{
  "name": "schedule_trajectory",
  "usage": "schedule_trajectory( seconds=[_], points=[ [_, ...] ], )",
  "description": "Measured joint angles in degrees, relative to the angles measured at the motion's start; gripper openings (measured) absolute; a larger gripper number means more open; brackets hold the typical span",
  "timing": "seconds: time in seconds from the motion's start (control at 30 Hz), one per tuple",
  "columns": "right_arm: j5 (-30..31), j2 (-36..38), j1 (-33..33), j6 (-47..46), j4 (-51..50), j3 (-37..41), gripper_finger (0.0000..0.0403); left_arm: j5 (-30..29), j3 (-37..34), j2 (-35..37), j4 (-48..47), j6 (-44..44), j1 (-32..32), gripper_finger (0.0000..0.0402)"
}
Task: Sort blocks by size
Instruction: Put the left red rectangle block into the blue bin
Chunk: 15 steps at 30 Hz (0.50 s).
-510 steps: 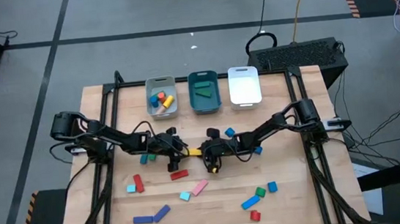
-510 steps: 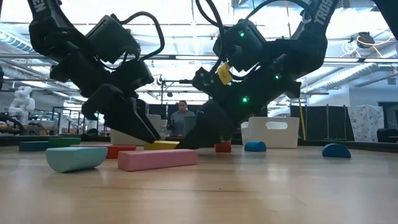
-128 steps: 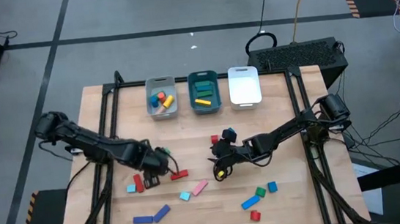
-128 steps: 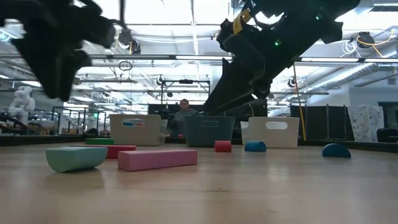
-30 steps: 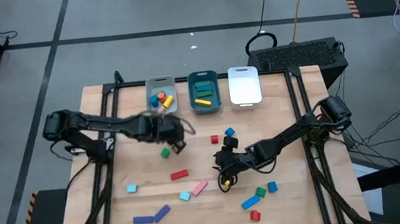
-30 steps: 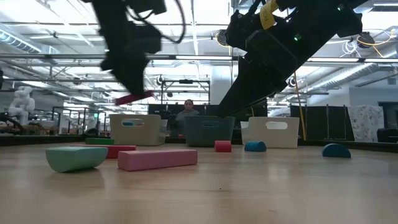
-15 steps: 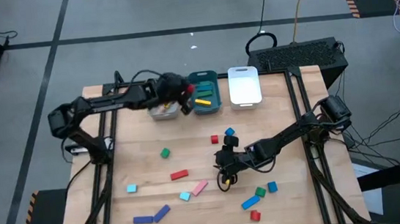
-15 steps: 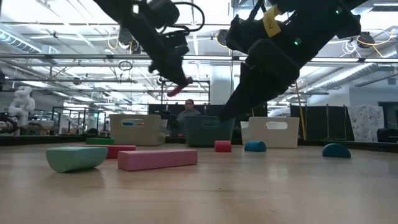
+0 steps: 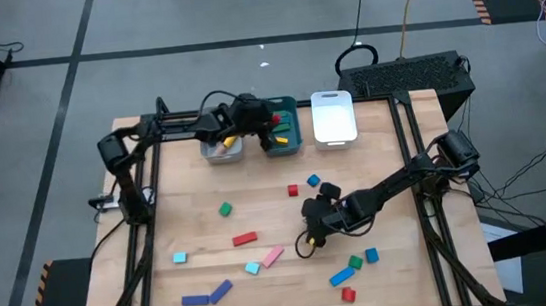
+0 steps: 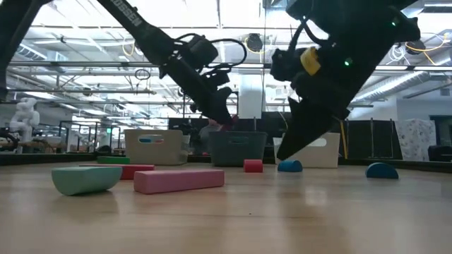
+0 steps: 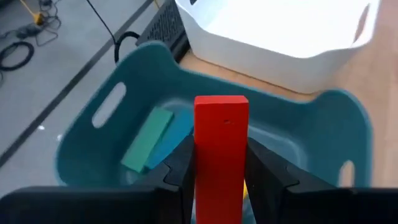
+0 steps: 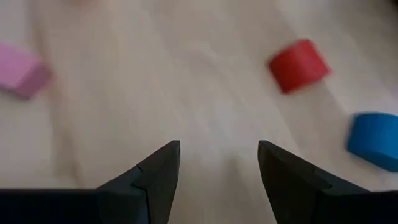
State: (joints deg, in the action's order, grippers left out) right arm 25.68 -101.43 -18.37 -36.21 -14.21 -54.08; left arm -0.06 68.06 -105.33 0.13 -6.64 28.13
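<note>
A red bar (image 11: 221,149) is shut in my left gripper (image 9: 268,125) and hangs over the teal tray (image 11: 93,155), which has a green bar (image 11: 147,138) and a yellow piece (image 9: 282,140) in it. My right gripper (image 12: 217,168) stands open above bare table right of centre, with nothing between its fingers. A red block (image 12: 298,65), a blue block (image 12: 373,140) and a pink bar (image 12: 22,68) lie ahead of it. More blocks lie flat on the table: a green cube (image 9: 225,209), a red bar (image 9: 245,239) and blue bars (image 9: 209,296). My left gripper pinches the red bar's two long sides (image 11: 202,171) between its two fingers. The bar lies along the fingers, and its free end (image 11: 221,106) sticks out past them. The fingers slant down toward the right. The bar is lifted clear above the teal tray.
A grey tray (image 9: 221,150) holding small blocks stands left of the teal tray, and a white tray (image 9: 333,117) stands to its right, all at the far edge. More blocks (image 9: 356,263) lie near the front right. A person shows in the room behind.
My left gripper has carried the red bar from the left part of the table toward the table's far edge, then right, to above the teal tray, turning as it went. My right gripper has moved sideways and has turned at the wrist and tipped steeper.
</note>
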Motion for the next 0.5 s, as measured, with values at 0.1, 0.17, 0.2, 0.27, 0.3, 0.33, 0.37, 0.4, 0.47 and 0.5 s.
schedule_trajectory(
  seconds=[0.1,0.17,0.2,0.27,0.3,0.33,0.37,0.4,0.47,0.5],
  points=[
    [2.33,0.00,0.17,-1.77,-1.26,0.00,0.0201,0.12,2.58,-0.81,-3.70,-3.38,0.50,0.0107],
    [3.07,0.00,0.51,-1.82,-0.87,0.00,0.0201,1.36,5.25,-1.90,-4.96,-6.15,0.65,0.0107],
    [3.19,0.00,0.79,-1.79,-0.48,0.00,0.0201,1.74,6.35,-2.36,-6.50,-7.07,0.74,0.0107],
    [3.33,0.00,1.35,-2.10,-0.18,0.00,0.0201,2.02,9.81,-3.99,-9.01,-8.75,0.77,0.0107],
    [3.32,0.00,1.55,-2.32,-0.32,0.00,0.0201,2.00,11.70,-4.99,-10.59,-9.75,0.78,0.0107],
    [3.33,0.00,1.55,-2.72,-0.39,0.00,0.0201,1.99,13.60,-6.05,-13.43,-10.64,0.78,0.0107],
    [3.36,0.00,1.57,-3.29,-0.45,0.00,0.0201,1.90,15.64,-7.30,-16.26,-11.53,0.78,0.0107],
    [3.38,0.00,1.54,-3.57,-0.55,0.00,0.0201,1.76,18.06,-8.84,-18.70,-12.49,0.78,0.0107],
    [3.34,0.00,1.53,-3.66,-0.53,0.00,0.0201,1.44,22.09,-11.48,-24.09,-14.06,0.78,0.0107],
    [3.34,0.00,1.52,-3.66,-0.55,0.00,0.0201,1.28,24.35,-12.72,-26.53,-14.66,0.78,0.0107]
  ],
)
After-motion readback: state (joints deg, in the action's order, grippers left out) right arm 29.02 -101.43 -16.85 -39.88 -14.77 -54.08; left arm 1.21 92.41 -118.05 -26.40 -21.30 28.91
